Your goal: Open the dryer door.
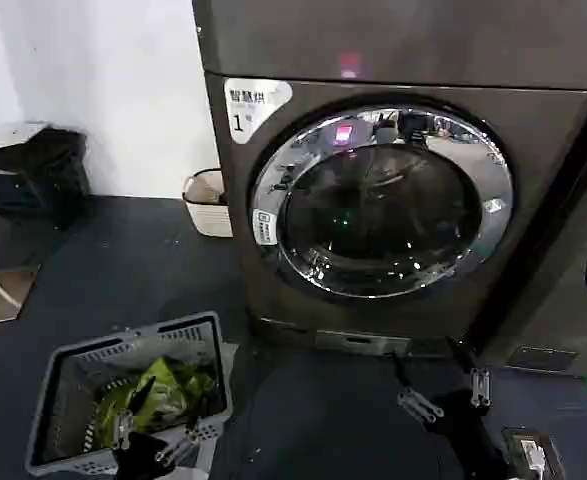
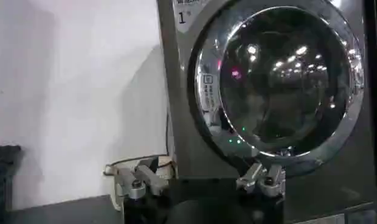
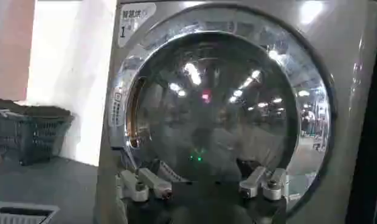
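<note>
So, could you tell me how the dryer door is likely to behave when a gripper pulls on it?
The dryer door looks rigid, chrome ring around dark glass, so it should swing as one piece rather than flex. The shiny ring is probably slippery for fingers. It appears shut flush, so expect some latch resistance first. The right gripper hangs open facing it.

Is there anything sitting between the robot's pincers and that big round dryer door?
Nothing visible. Both the right pincer and left pincer hang open, low before the closed dryer door; the basket sits off to the left.

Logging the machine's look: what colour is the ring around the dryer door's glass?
Shiny chrome silver, around dark tinted glass on the dryer door; the right wrist view shows it best.
</note>
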Available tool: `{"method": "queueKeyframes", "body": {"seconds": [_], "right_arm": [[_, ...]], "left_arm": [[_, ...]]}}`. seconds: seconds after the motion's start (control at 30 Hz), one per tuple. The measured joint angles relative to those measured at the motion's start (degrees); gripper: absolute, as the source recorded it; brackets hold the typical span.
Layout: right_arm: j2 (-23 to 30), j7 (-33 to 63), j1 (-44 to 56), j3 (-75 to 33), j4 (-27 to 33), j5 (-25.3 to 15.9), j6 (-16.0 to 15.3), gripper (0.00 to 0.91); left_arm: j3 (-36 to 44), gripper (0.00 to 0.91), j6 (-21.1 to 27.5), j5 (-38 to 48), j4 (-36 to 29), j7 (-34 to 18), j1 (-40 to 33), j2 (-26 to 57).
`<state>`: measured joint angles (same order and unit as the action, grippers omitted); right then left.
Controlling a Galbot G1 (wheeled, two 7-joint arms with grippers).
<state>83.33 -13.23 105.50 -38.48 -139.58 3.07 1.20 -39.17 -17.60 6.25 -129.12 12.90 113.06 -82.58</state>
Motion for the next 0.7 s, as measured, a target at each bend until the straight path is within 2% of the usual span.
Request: {"method": "queueKeyframes", "body": {"seconds": [0.27,0.43,0.7], "right_arm": [[-4.11,-2.98,-4.87,-1.47,2.19,5.62,-3.2,0.907],[-10.39,-6.02,-10.98,-0.88,6.23,10.44,-5.11,0.907],[-20.52,-8.92,-23.57,3.13,14.29,14.59,-7.51,0.907]], "left_arm": [[0.15,0.907,1.39,1.5,-1.13,1.49,-0.85,-0.31],[0.21,0.907,0.69,1.96,-1.2,1.51,-1.11,-0.88],[-1.53,0.907,-0.17,3.08,-0.05,1.31,-1.82,-0.53]]}}
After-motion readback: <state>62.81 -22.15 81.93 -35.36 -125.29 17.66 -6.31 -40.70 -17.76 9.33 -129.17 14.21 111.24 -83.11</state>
